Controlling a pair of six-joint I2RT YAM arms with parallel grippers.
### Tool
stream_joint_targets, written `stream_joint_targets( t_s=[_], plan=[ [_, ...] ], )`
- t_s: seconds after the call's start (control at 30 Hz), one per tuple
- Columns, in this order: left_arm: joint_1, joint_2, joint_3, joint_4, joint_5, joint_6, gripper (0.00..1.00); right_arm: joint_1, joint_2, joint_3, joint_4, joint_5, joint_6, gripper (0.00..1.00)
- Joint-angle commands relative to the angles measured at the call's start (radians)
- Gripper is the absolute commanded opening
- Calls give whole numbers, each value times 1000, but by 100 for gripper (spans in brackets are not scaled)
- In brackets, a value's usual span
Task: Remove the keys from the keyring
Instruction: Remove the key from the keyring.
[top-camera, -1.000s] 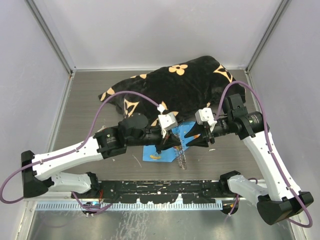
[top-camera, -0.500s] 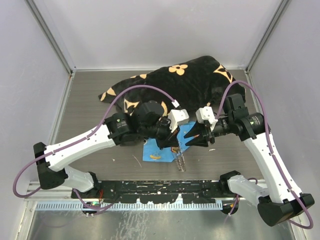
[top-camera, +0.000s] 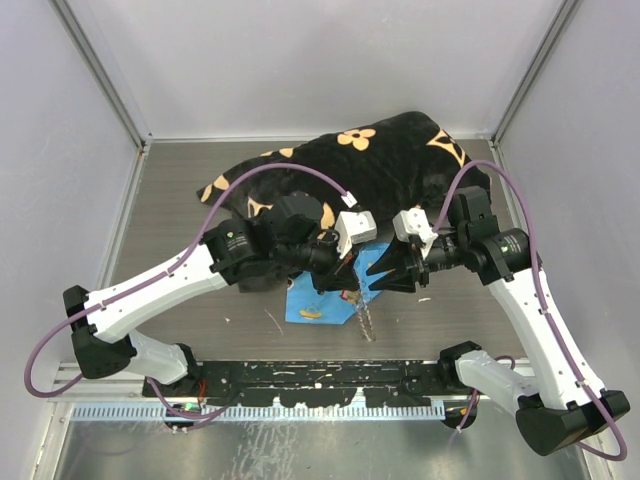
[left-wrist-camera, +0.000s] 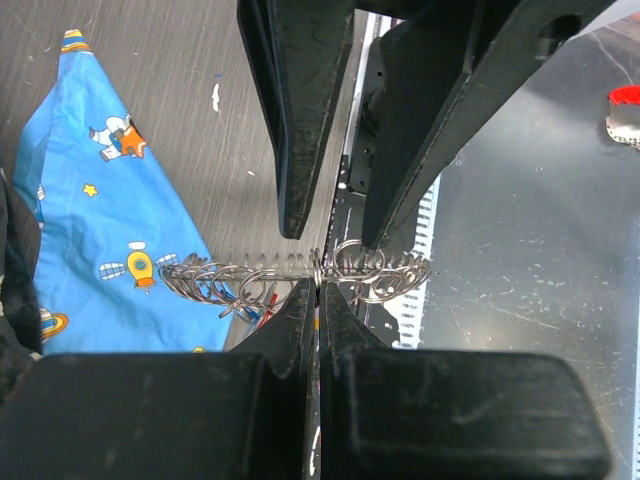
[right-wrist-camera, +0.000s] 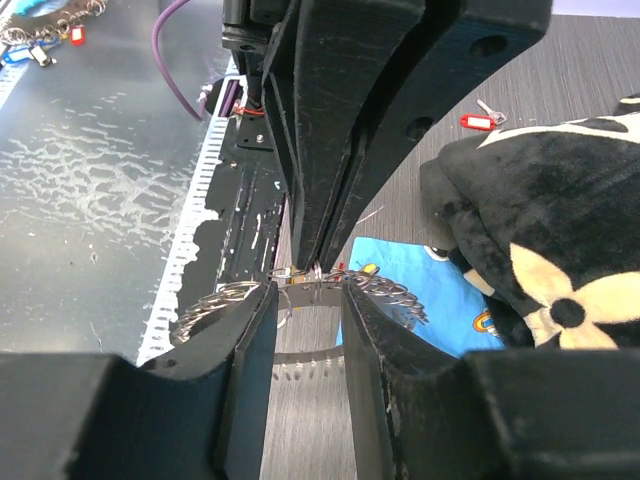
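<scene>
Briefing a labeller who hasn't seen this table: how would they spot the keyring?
In front of the black flowered blanket lies a small blue cartoon-print cloth. Above its edge the left gripper and right gripper meet tip to tip; the keyring is the silvery chain of wire loops held at the left gripper's tips, metal where its neighbours are fabric.

1. The keyring (left-wrist-camera: 262, 277) is a silvery chain of many small linked wire rings; it hangs clear of the table, joined in a round hoop; the left gripper (left-wrist-camera: 320, 290) pinches its rim with jaws closed.
2. Whether any key is still among the rings can't be told at this size, nor what shape its head would be.
3. A loose red-headed key (right-wrist-camera: 478, 121) lies flat on the table, well apart from the ring.
</scene>
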Motion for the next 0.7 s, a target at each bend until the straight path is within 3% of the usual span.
stream_joint_targets(
  t_s=[0.0, 0.67],
  plan=[
    [5, -14, 51, 63, 54, 5, 0, 6, -14, -7, 85, -17, 82, 37],
    [9, -10, 35, 126, 70, -21, 0, 6, -28, -66, 107, -56, 102, 25]
  ],
)
